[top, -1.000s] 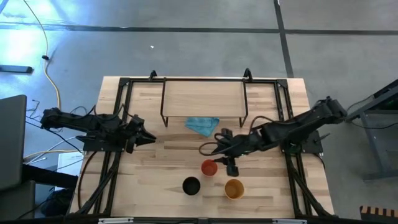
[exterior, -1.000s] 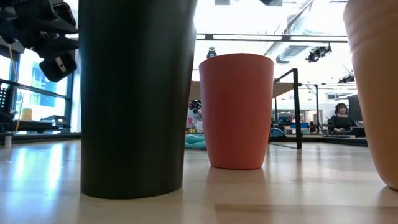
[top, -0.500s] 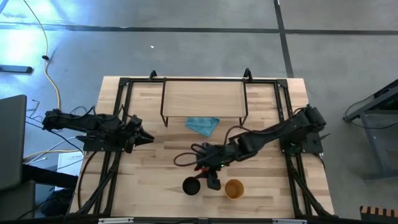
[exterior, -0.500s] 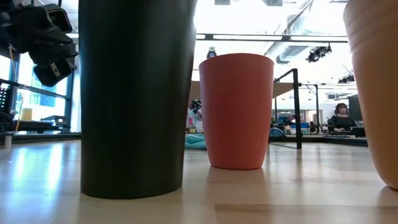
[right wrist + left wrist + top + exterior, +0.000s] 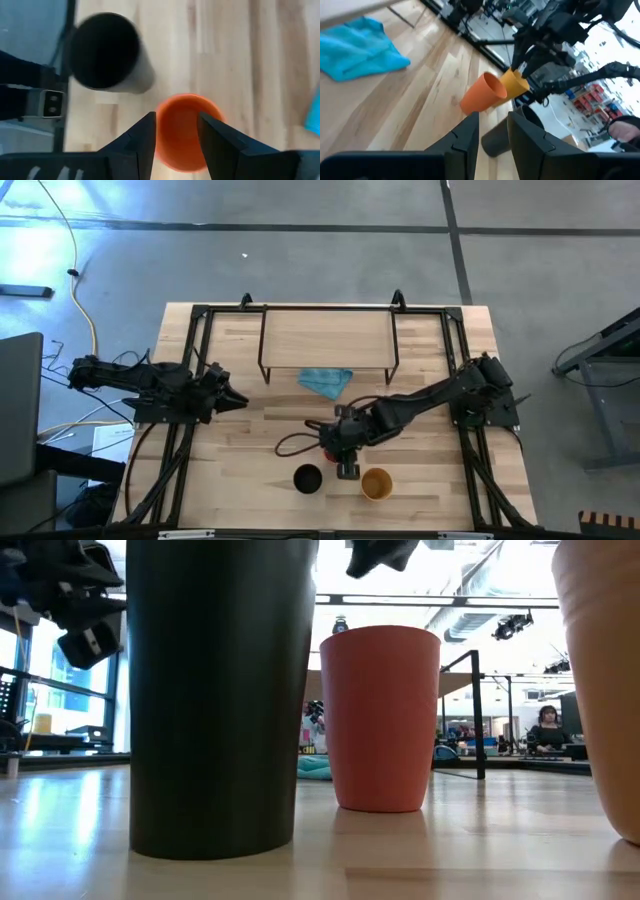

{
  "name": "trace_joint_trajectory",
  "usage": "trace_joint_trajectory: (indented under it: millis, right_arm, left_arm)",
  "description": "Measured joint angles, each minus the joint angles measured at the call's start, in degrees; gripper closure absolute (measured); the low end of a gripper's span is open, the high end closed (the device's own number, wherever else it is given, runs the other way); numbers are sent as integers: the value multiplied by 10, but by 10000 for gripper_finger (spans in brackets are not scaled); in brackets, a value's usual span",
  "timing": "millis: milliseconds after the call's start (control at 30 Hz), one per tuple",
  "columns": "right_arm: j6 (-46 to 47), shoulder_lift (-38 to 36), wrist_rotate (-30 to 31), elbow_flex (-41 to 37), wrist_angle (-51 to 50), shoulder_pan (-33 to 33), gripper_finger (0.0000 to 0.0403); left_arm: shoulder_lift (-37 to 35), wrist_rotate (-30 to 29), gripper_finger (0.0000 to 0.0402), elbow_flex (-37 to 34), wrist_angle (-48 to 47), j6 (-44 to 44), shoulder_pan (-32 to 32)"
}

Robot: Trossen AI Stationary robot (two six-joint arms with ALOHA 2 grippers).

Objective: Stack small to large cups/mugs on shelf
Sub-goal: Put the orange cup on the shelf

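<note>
Right gripper (image 5: pixel 175 132) (fingers apart) has moved back over the red-orange cup (image 5: pixel 186 131), apparently not touching it

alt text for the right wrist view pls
Looking down past the right gripper, its two dark fingers open above the open mouth of the red-orange cup on the wood table. The black cup stands nearby.

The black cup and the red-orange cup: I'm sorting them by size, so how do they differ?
In the low view the black cup rises past the picture's top, while the red-orange cup is shorter. The right gripper hangs above the red-orange cup; nothing is over the black one. Both stand upright on the table.
</note>
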Motion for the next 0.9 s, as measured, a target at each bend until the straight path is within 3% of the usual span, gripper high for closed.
trace_joint_trajectory:
  millis: [333, 500, 667, 900]
  right_arm:
    - [30, 0, 4, 0, -35, -21, 268]
    - [46, -1, 7, -37, -42, -41, 268]
    - [67, -3, -44, -82, 3, -62, 268]
    - [74, -5, -49, -84, 12, -65, 268]
  left_arm:
    - [0, -14, 309, 0, 15, 12, 0]
    - [0, -11, 309, 0, 11, 28, 0]
    - [0, -10, 309, 0, 10, 29, 0]
    - [0, -10, 309, 0, 10, 48, 0]
